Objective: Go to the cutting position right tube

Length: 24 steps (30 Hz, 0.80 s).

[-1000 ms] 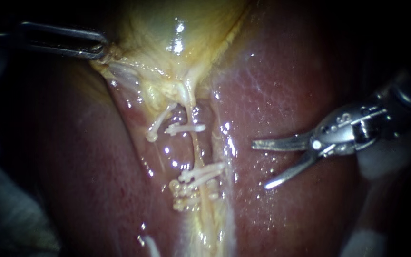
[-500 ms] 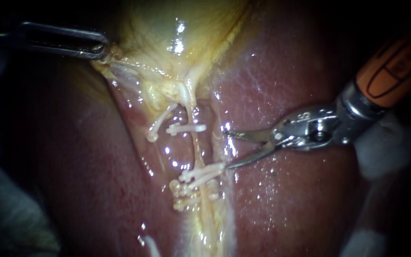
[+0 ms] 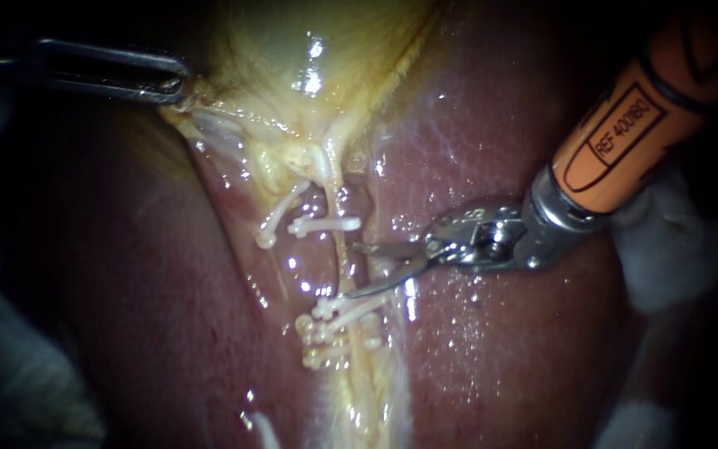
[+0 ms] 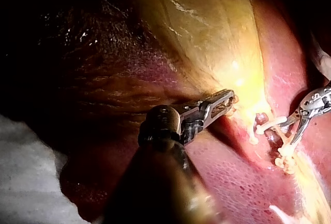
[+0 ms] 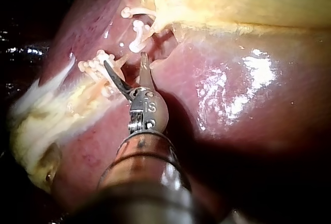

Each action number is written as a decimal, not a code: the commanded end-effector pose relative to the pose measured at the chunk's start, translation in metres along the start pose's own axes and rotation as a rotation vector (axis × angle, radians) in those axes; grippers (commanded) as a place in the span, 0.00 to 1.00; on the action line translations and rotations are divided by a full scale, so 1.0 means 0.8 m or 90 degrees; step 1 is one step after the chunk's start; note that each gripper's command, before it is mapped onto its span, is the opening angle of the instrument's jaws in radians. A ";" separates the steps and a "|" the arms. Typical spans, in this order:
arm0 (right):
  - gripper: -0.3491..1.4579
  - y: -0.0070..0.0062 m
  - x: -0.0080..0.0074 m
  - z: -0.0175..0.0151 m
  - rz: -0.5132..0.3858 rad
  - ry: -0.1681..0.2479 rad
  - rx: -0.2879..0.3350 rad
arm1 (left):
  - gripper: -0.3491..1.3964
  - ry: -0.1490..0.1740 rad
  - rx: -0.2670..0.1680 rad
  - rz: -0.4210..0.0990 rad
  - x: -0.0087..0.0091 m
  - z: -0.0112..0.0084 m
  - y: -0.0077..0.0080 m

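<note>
Sliding leftward across the liver (image 3: 500, 349) over the last half second, my right instrument (image 3: 351, 271) now holds its blades spread apart, with their tips reaching the right tube (image 3: 336, 193) from the side. That single tube runs nearly vertically, from the gallbladder (image 3: 292, 50) down the view. One upper clip (image 3: 323, 224) crosses it above the blades, and about three lower clips (image 3: 351, 309) bunch beneath. Farthest off, my left instrument (image 3: 178, 86), the second of two, clenches the gallbladder's edge.

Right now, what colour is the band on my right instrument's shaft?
Orange with black lines; the band shows best in the endoscope view.
</note>
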 end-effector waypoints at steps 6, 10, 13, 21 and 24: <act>0.98 -0.0001 0.0009 0.0011 -0.014 0.024 0.032 | 0.00 0.000 0.000 0.000 0.0000 0.0000 0.0001; 0.97 -0.0004 0.0015 0.0019 -0.021 0.037 0.050 | 0.00 0.000 0.000 0.000 0.0000 0.0000 0.0001; 0.97 -0.0007 0.0020 0.0026 -0.024 0.051 0.064 | 0.00 0.000 0.000 0.000 0.0000 0.0001 0.0001; 0.91 -0.0011 0.0031 0.0042 -0.029 0.063 0.088 | 0.00 0.000 0.000 0.000 0.0001 0.0001 0.0001; 0.91 -0.0009 0.0037 0.0047 -0.044 0.069 0.090 | 0.00 0.000 0.001 0.000 0.0001 0.0002 0.0002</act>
